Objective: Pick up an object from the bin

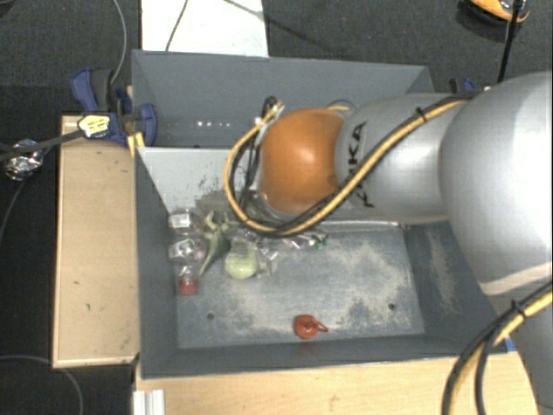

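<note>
My gripper (262, 214) shows as a dark body under the arm's orange cover, low over the bin's back left part. Just below it lie a pale green ball (241, 265) and a green leafy toy (212, 242). A crumpled clear wrapper (292, 243) lies right beside the ball, under the cover's lower edge. A clear plastic bottle with a red cap (183, 253) lies along the left wall, cap toward the front.
A small red rounded thing (307, 326) sits alone near the front wall. The arm reaches in from the right across the bin's back half and hides the floor there. Bare floor spreads over the front right.
</note>
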You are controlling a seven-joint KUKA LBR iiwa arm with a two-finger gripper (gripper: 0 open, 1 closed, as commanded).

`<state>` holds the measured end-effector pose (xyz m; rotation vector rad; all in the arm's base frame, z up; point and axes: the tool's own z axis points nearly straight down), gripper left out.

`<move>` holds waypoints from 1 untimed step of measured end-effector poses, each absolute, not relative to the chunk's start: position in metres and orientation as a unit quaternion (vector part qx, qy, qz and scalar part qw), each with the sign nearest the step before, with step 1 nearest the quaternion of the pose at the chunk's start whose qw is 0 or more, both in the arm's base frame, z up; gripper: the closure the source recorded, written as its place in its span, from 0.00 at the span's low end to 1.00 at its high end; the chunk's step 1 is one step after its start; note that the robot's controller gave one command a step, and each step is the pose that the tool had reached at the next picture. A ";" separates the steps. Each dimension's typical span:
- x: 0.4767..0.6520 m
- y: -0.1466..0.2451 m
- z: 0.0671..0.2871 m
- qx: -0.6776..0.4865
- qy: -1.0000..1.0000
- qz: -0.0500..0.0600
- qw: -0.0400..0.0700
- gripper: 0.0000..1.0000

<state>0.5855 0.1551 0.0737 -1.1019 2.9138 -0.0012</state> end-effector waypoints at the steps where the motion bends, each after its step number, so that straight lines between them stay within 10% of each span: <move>1: 0.588 0.165 0.073 -0.413 0.911 -0.002 0.013 1.00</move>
